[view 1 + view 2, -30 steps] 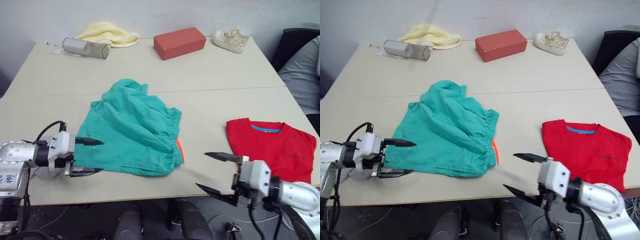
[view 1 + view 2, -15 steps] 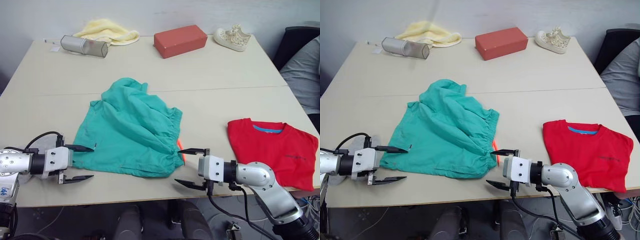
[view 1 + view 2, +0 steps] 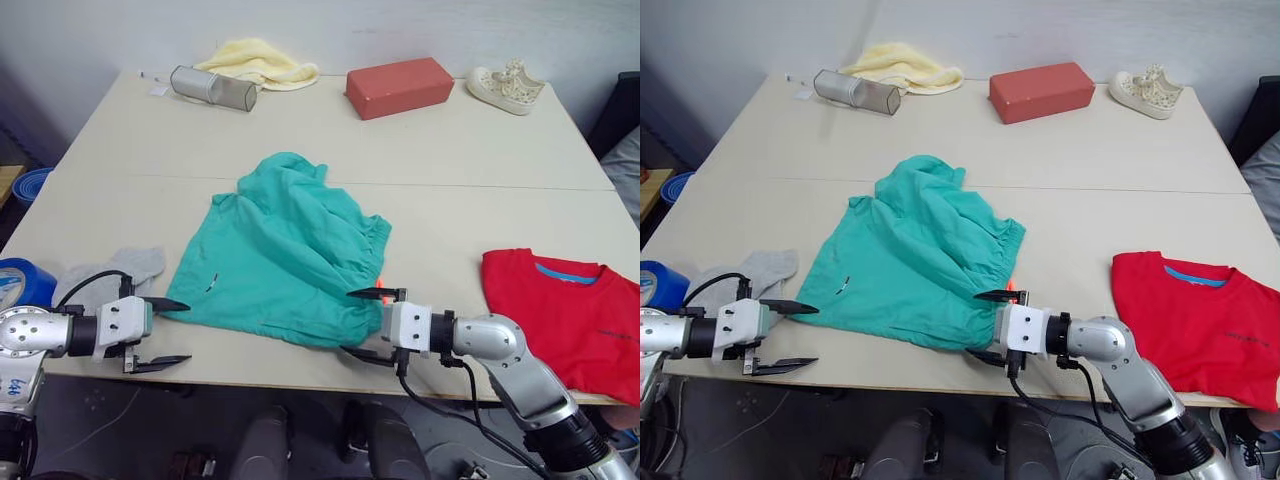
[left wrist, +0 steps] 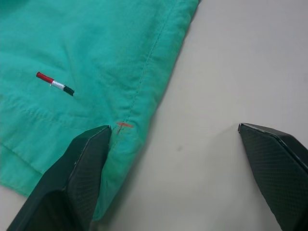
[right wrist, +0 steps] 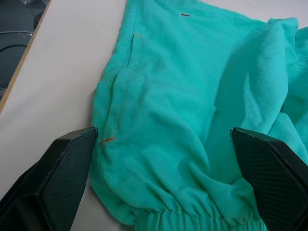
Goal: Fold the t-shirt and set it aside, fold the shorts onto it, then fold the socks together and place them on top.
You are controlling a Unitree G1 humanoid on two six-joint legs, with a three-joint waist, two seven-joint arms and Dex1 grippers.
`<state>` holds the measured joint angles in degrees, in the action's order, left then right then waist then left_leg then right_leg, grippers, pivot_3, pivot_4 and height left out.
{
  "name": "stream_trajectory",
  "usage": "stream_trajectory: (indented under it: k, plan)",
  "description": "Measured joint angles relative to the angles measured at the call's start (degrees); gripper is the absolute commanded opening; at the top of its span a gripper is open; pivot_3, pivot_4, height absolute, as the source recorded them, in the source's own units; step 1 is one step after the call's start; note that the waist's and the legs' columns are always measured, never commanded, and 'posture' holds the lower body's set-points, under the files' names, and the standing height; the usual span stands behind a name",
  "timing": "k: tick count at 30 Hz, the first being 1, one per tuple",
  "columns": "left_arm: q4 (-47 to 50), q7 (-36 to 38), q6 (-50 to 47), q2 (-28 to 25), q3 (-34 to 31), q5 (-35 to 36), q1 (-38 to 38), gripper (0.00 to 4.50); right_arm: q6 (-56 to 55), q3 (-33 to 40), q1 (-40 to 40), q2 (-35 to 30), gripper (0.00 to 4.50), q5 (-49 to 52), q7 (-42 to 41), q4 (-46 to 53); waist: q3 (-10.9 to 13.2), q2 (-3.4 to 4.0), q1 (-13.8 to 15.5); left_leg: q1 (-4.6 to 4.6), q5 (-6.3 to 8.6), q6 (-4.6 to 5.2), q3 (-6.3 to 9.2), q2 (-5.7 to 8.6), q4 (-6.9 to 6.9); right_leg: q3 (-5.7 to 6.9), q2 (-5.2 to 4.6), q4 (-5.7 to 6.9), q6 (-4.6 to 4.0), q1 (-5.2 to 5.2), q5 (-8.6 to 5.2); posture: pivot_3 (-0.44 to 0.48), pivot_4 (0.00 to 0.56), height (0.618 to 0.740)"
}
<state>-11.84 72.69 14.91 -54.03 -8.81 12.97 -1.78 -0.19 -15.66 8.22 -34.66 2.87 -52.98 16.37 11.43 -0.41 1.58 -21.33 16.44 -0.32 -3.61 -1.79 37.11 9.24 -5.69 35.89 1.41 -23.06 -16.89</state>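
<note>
The teal green shorts (image 3: 285,250) lie spread and rumpled in the middle of the table, with the orange drawstring (image 3: 381,284) at their right edge. My left gripper (image 3: 172,331) is open at the shorts' near left hem corner, one finger (image 4: 82,168) touching the hem. My right gripper (image 3: 350,322) is open at the near right waistband corner, its fingers straddling the fabric edge (image 5: 159,159). The red t-shirt (image 3: 575,320) lies folded at the right, near the table's front edge. Light grey socks (image 3: 750,272) lie left of the shorts.
Along the far edge sit a pale yellow cloth (image 3: 255,62), a silver cylinder (image 3: 212,87), a red box (image 3: 398,86) and a cream shoe (image 3: 510,88). A blue roll (image 3: 18,285) sits at the table's near left. Both grippers are close to the front edge (image 3: 300,372).
My right gripper has moved left from beside the t-shirt to the shorts' waistband corner. My left gripper has slid slightly off the shorts toward the hem corner. The camera view shifted.
</note>
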Motion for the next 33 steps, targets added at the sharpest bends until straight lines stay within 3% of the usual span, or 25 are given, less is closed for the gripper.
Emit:
stream_trajectory:
  k: [9,12,21,26,29,33]
  plan:
    - [0.66,-1.34,-1.98,1.40,0.61,0.12,-1.47,3.58,-2.76,3.96,-2.28,-6.53,4.50,1.79,-3.37,-0.30,0.00,0.00,-0.03,-0.05,0.22,0.16,-0.32,0.01,-0.02,-0.10,-0.02,0.09,-0.05,-0.25,0.17,0.000,0.150,0.740]
    - [0.79,-1.73,-2.18,1.43,1.08,-0.12,-1.86,2.99,-4.54,4.49,-2.51,-7.88,4.50,1.73,-4.27,-0.98,0.01,0.01,-0.08,-0.08,0.24,0.17,-0.43,0.01,-0.02,-0.14,-0.01,0.11,-0.05,-0.33,0.17,0.000,0.150,0.740]
    - [1.15,-1.75,-2.06,1.56,3.44,-0.31,-2.20,0.07,-8.42,2.08,-0.03,-5.71,4.50,-0.81,-4.41,-3.96,0.02,0.05,0.12,-0.02,0.22,0.19,-0.48,-0.05,0.02,-0.20,0.01,0.11,-0.09,-0.32,0.20,0.000,0.150,0.740]
    - [2.56,-0.44,-4.96,1.45,3.54,0.82,-1.82,0.03,-11.51,2.60,0.03,-5.98,4.50,-0.81,-4.54,-5.34,0.02,0.05,-0.04,-0.03,0.22,0.20,-0.59,-0.04,0.00,-0.27,0.00,0.09,-0.09,-0.34,0.21,0.000,0.150,0.740]
    - [9.39,1.88,-11.31,1.37,4.93,4.59,1.64,0.03,-13.85,4.06,-1.55,-8.12,4.50,1.11,-5.99,-5.29,0.02,0.05,-0.10,-0.06,0.39,0.28,-0.65,-0.03,0.00,-0.31,0.00,0.09,-0.02,-0.38,0.18,0.000,0.150,0.740]
    - [18.17,2.74,-18.63,1.38,6.64,8.06,4.56,0.00,-16.07,7.52,-4.55,-11.43,3.59,4.56,-8.22,-5.27,0.09,-0.07,-0.06,-0.11,0.51,0.28,-0.66,-0.03,0.02,-0.30,0.04,0.03,0.06,-0.39,0.14,0.000,0.150,0.740]
